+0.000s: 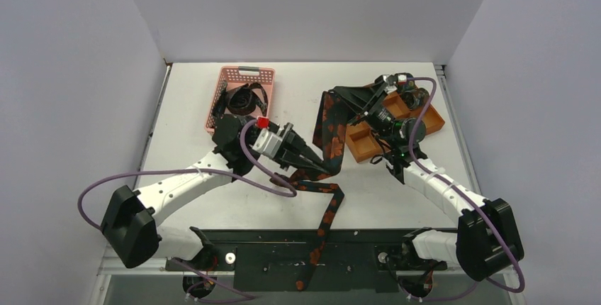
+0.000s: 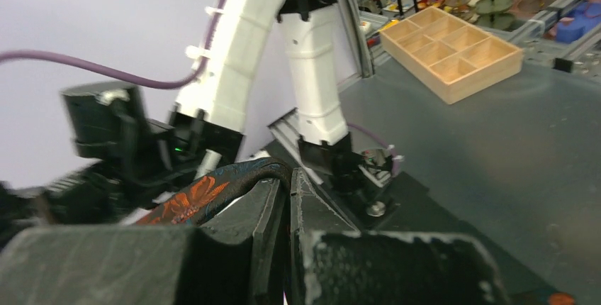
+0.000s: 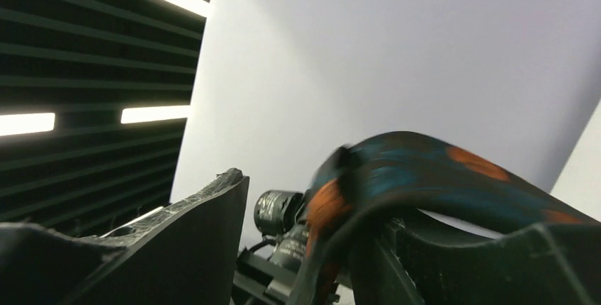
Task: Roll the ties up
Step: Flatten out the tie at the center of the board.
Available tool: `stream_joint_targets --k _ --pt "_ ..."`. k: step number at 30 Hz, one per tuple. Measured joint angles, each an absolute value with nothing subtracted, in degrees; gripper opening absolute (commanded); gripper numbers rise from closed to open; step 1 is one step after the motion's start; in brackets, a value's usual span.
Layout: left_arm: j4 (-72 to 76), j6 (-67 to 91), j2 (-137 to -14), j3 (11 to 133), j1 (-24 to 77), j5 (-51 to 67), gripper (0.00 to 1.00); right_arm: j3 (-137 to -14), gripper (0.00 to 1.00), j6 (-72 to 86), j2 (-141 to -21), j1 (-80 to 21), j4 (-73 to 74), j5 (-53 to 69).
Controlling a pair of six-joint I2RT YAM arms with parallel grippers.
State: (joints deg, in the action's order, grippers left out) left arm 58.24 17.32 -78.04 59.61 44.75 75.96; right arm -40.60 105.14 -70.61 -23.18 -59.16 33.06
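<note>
- Black mounting rail [image 1: 248, 241] runs along the near edge and carries both arm bases. The narrow tail of one long dark necktie with orange-red motifs [image 1: 331, 209] crosses the rail and hangs over that edge near its middle.
- From the near edge the necktie lies flat up the middle of the desk, bends, then rises off the surface.
- Left gripper [image 1: 322, 168], at mid-desk, has its fingers [image 2: 312, 213] pressed together, pinching the necktie high above the surface.
- Right gripper [image 1: 349, 103], toward the far right corner, carries the wide end lifted. Its fingers [image 3: 198, 241] stand apart, and the fabric lies draped over one of them.
- Pink plastic mesh basket [image 1: 244, 71] sits at the far edge, left of centre. It holds looped dark fabric strips [image 1: 244, 99]; how many I cannot tell.
- Orange compartment tray [image 1: 363, 145] lies by the far right corner, partly under the right arm. What its compartments hold I cannot tell.
- Counted: two containers on the desk, one necktie outside them, two arms.
</note>
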Motion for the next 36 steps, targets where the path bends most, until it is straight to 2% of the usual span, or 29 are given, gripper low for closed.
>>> stream_joint_targets --k 9,19,25,26,28,29,30,32,36 --pt "41.9 5.4 -64.1 46.5 51.3 68.5 0.0 -41.3 0.41 96.4 -70.6 -20.2 -53.3 32.3" --pt "35.0 2.2 -60.5 42.7 52.4 64.5 0.0 -44.3 0.36 90.1 -69.3 -19.9 -49.5 32.4" --pt "32.7 2.0 -58.1 40.5 52.4 62.1 0.0 -44.6 0.06 84.6 -66.4 -16.9 -43.8 32.1" --pt "32.4 2.0 -57.3 39.8 52.5 61.6 0.05 -45.5 0.05 82.1 -65.8 -16.6 -41.3 31.9" --pt "32.3 1.9 -55.6 37.9 52.5 59.6 0.47 -49.5 0.05 76.1 -65.1 -16.6 -34.1 31.7" --pt "32.4 2.0 -54.7 36.8 52.5 58.1 0.86 -52.5 0.05 71.8 -65.0 -17.1 -29.4 31.0" --pt "32.4 2.3 -53.5 35.3 52.7 56.3 0.97 -56.1 0.05 66.8 -64.8 -18.1 -24.5 29.0" --pt "32.3 4.0 -50.2 31.4 53.3 50.0 0.96 -63.4 0.05 55.5 -63.9 -21.1 -14.8 21.5" --pt "33.7 8.1 -40.5 21.4 53.6 34.7 0.96 -70.5 0.05 39.0 -58.3 -27.4 -3.6 6.6"
